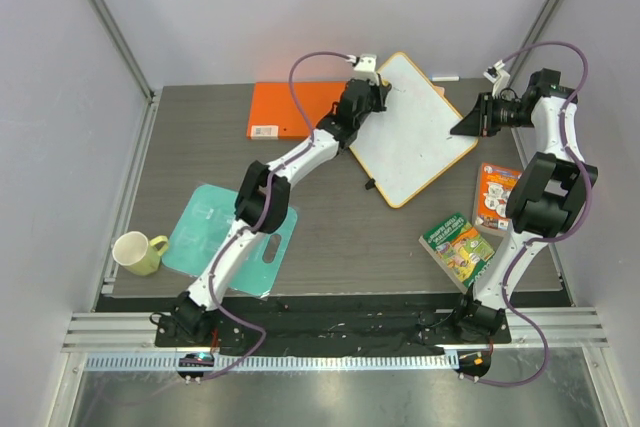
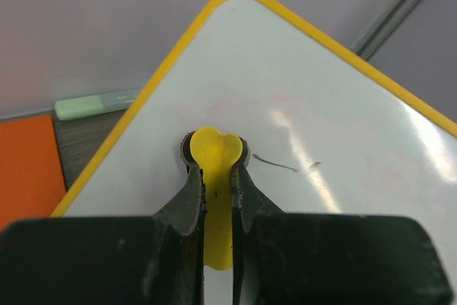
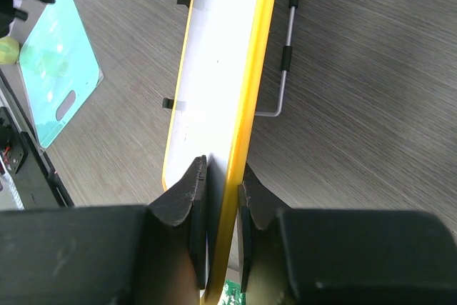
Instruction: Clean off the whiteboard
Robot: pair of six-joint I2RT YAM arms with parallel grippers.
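The whiteboard (image 1: 415,132), white with a yellow rim, stands tilted at the back centre of the table. My left gripper (image 1: 372,95) is shut on a yellow eraser (image 2: 216,176) whose round head presses on the board's face (image 2: 321,105) near its top corner. A short dark stroke (image 2: 275,164) shows just right of the eraser. My right gripper (image 1: 470,123) is shut on the board's right rim; in the right wrist view the yellow edge (image 3: 246,119) runs between the pads (image 3: 198,212).
An orange folder (image 1: 290,109) lies behind the left arm. A green marker (image 2: 96,104) lies by the back wall. A teal cutting board (image 1: 215,232) and a yellow mug (image 1: 140,252) sit front left. Two books lie by the right arm.
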